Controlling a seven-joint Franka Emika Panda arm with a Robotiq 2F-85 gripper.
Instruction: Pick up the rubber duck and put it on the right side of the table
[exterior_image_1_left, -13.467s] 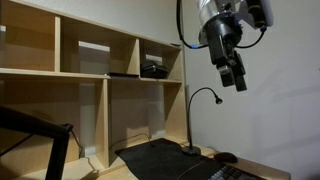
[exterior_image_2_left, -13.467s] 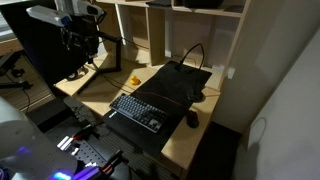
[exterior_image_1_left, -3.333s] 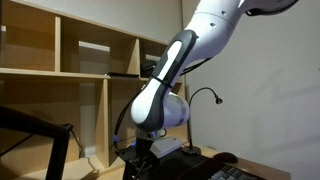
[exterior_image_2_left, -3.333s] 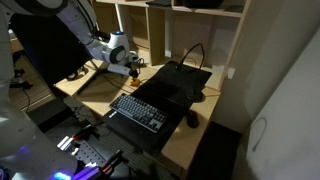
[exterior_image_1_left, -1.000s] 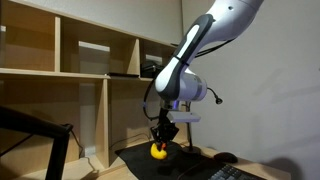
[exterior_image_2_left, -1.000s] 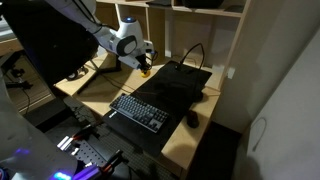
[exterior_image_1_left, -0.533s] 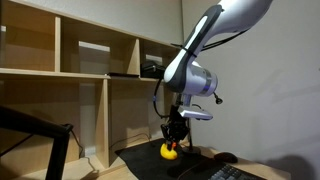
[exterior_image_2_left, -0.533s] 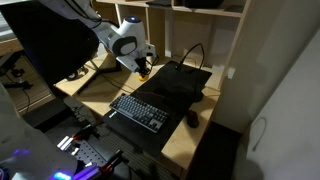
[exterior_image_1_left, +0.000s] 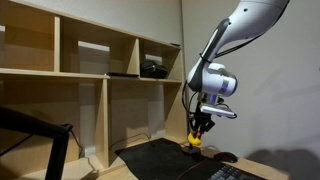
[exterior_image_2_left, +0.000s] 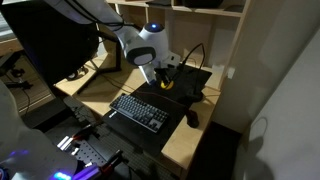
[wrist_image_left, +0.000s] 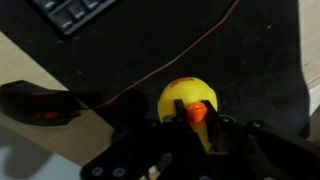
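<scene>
The rubber duck (wrist_image_left: 183, 98), yellow with an orange beak, is clamped between my gripper's (wrist_image_left: 192, 125) dark fingers in the wrist view. It hangs in the air above the black mat (wrist_image_left: 150, 50). In both exterior views the duck (exterior_image_1_left: 196, 139) (exterior_image_2_left: 167, 84) shows as a small yellow spot under the gripper (exterior_image_1_left: 199, 128) (exterior_image_2_left: 164, 78), over the mat (exterior_image_2_left: 175, 92) on the light wood table (exterior_image_2_left: 190, 140). The arm reaches down from above.
A dark keyboard (exterior_image_2_left: 138, 110) lies at the mat's front, and a black mouse (exterior_image_2_left: 192, 118) beside the mat. The gooseneck lamp's thin neck (exterior_image_1_left: 191, 102) rises beside the duck. A red cable (wrist_image_left: 190, 45) crosses the mat. A light-wood open shelf unit (exterior_image_1_left: 90, 80) stands behind.
The arm has carried the duck sideways across the mat, toward the lamp. The gripper has shut on the duck.
</scene>
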